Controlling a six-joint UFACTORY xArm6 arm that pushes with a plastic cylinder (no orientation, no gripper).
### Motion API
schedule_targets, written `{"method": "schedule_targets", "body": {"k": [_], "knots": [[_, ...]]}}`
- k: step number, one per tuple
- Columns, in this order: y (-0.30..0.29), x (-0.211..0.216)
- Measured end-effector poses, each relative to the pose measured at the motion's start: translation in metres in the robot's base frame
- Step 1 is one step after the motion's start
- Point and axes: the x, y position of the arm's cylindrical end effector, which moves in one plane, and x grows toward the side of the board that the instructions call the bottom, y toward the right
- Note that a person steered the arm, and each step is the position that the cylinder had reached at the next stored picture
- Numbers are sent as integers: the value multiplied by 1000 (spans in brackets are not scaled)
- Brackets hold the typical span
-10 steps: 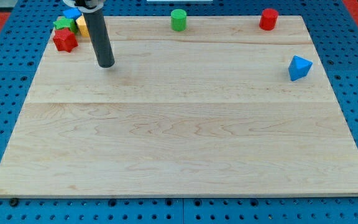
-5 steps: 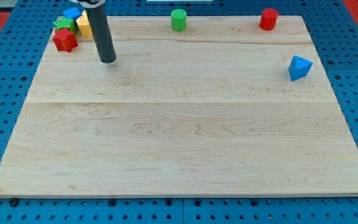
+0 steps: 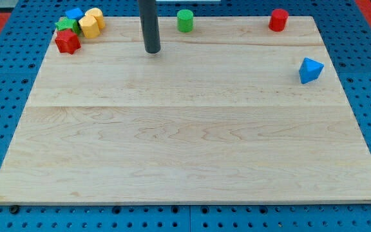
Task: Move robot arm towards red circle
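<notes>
The red circle (image 3: 278,19) is a short red cylinder standing at the top right edge of the wooden board (image 3: 185,129). My tip (image 3: 152,50) rests on the board near the top, left of centre. It is far to the left of the red circle, with the green cylinder (image 3: 185,20) standing between them, a little up and to the right of my tip. My tip touches no block.
A cluster sits in the top left corner: a red star (image 3: 67,42), a green block (image 3: 64,26), a blue block (image 3: 75,13) and two yellow blocks (image 3: 91,22). A blue triangular block (image 3: 310,69) lies near the right edge.
My tip has moved to the right and slightly up along the top of the board, away from the corner cluster and closer to the green cylinder. No block has moved.
</notes>
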Motion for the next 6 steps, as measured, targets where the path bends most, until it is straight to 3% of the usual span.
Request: {"method": "schedule_targets", "body": {"k": [3, 6], "knots": [[231, -29], [360, -50]]}}
